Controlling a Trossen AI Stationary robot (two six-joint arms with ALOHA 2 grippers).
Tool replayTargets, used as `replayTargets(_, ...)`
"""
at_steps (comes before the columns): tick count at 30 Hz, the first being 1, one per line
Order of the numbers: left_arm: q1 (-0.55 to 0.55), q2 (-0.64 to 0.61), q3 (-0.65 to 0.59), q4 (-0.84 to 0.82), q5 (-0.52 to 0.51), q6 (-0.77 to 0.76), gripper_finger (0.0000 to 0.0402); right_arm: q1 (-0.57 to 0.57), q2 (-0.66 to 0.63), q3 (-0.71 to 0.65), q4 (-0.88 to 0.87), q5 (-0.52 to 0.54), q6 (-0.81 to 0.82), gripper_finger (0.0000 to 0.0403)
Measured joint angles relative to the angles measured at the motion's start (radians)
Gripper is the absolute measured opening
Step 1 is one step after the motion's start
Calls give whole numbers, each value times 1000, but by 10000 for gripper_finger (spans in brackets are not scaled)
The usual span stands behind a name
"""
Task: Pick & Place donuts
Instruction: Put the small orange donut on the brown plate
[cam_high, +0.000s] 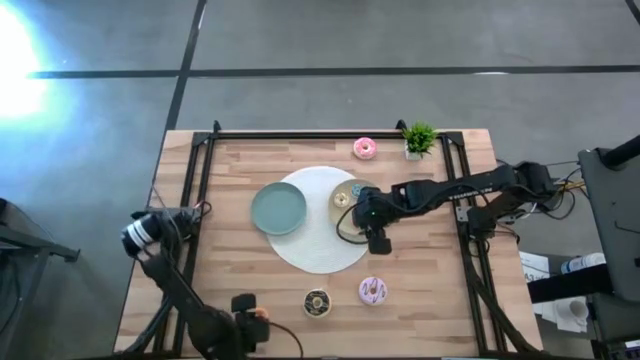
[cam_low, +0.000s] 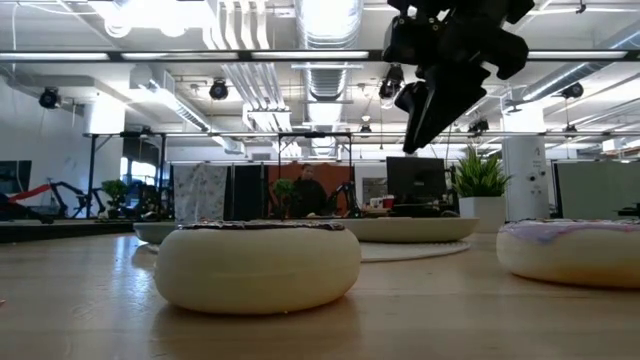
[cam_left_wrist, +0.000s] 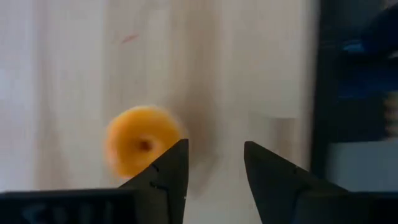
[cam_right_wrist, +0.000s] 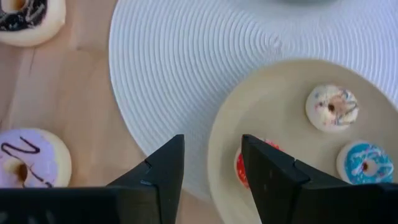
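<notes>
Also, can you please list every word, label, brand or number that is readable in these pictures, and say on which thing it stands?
None is readable: the donuts, the plates, the round mat and the potted plant carry no text. Anything in the room behind the table is too small to read.

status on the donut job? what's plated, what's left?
Done: three small donuts sit on the cream plate – pale sprinkled, blue, red. In hand: nothing; right pincer is open over that plate's edge, left pincer open beside the orange donut at the table's near edge. Left: orange, chocolate, lilac and pink donuts; the blue-grey plate holds none.
</notes>
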Motion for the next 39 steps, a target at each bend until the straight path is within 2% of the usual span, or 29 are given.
replayTargets(5,3,90,103,-180,-52,-84,120,-1,1,-1,-2,3,37,148)
replayTargets(9,-5,86,130,-178,-88,-91,119,0,0,-2,-1,3,42,149)
replayTargets(20,-6,88,73,-183,-110,-142,119,-1,2,-2,-1,3,60,147)
replayTargets(25,2,87,1,-117,-72,-146,114,0,2,-2,-1,3,71,150)
replayTargets(29,16,81,-18,-99,-43,-143,83,0,2,-2,-2,2,71,149)
replayTargets(34,51,76,-19,-106,-31,-143,13,14,2,6,13,-1,54,142)
replayTargets(39,102,30,-29,-138,-42,-119,2,55,1,32,50,0,-31,137)
